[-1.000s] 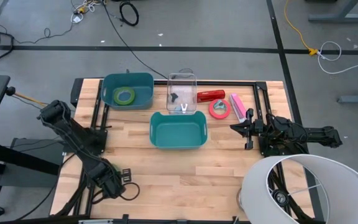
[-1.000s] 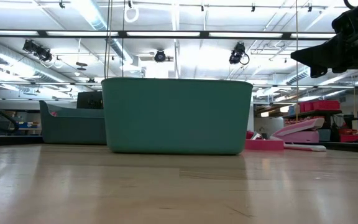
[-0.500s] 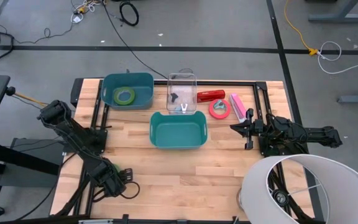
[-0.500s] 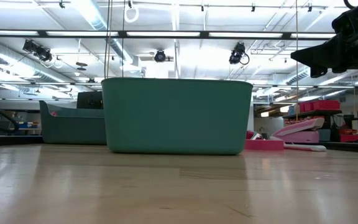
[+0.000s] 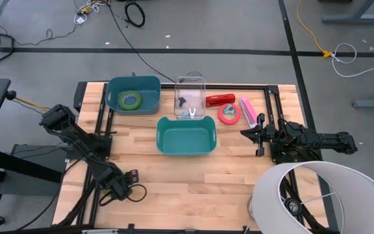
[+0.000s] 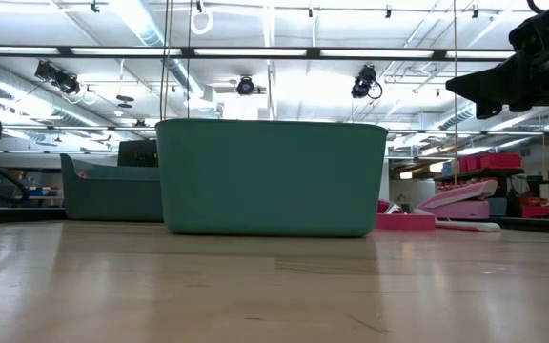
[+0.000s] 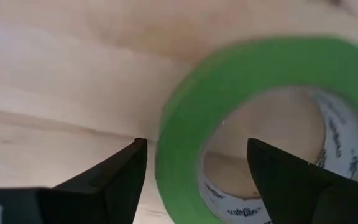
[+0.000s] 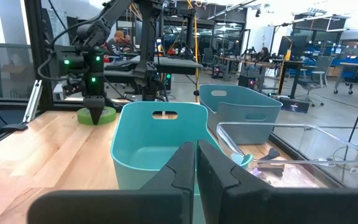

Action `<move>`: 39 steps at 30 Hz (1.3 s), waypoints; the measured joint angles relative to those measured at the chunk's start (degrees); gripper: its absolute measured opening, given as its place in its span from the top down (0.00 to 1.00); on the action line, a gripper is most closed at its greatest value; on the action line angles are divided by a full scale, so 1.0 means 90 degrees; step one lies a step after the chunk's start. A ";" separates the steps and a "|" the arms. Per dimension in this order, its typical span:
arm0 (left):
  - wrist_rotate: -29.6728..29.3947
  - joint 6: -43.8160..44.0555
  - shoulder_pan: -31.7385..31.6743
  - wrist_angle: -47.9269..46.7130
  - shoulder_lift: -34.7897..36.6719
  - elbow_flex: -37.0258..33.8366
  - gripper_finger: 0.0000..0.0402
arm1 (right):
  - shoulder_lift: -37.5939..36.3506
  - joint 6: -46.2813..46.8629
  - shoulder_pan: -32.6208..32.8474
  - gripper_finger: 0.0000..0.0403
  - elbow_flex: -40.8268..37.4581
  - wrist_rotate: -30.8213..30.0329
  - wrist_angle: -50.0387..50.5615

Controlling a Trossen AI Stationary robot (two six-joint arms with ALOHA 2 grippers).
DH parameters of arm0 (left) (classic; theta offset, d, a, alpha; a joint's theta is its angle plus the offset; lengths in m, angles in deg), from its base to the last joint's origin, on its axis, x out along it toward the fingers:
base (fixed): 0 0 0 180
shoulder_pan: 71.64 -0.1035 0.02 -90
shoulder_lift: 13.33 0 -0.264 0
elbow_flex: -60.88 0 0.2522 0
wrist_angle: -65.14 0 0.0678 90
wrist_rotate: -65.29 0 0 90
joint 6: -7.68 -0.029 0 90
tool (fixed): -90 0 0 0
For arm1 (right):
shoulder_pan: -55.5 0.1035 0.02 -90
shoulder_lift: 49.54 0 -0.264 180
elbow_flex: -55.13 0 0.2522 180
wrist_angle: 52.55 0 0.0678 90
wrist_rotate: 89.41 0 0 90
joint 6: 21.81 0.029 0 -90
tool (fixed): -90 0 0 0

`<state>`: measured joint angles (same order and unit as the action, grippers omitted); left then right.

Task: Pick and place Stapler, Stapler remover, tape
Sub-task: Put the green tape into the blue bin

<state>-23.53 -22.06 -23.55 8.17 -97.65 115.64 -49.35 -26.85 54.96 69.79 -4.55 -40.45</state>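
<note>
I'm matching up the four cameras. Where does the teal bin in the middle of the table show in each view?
High view: the teal bin sits mid-table.
Low view: it fills the centre.
Left wrist view: not in it; only green tape on wood.
Right wrist view: just beyond the right claw, its inside showing.
Shared landmark: the darker blue-grey bin beside it; the left wrist view lacks it.

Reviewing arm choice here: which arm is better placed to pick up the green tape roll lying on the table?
Left. The left gripper hangs open right over the green tape roll, one finger over its hole. The right gripper is shut, across the table.
</note>
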 joint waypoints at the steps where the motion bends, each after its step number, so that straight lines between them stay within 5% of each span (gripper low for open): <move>1: -0.0032 0.0002 -0.0010 -0.0010 0.0000 -0.0039 0.31 | 0.0000 0.0000 0.0000 0.96 -0.0002 0.0001 0.0001; 7: -0.0083 0.0023 -0.0021 0.0014 0.0000 -0.0064 0.35 | 0.0000 0.0000 -0.0001 0.96 -0.0002 0.0000 0.0001; 22: -0.0128 0.0040 -0.0024 0.0051 -0.0002 -0.0059 0.69 | 0.0000 0.0000 -0.0001 0.96 -0.0001 0.0001 0.0001; 39: -0.0113 0.0066 -0.0051 -0.0168 -0.0006 0.0255 0.74 | 0.0000 0.0000 0.0000 0.96 -0.0002 0.0001 0.0001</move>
<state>-24.55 -21.46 -24.01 6.66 -97.70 117.94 -49.35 -26.85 54.96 69.77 -4.54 -40.44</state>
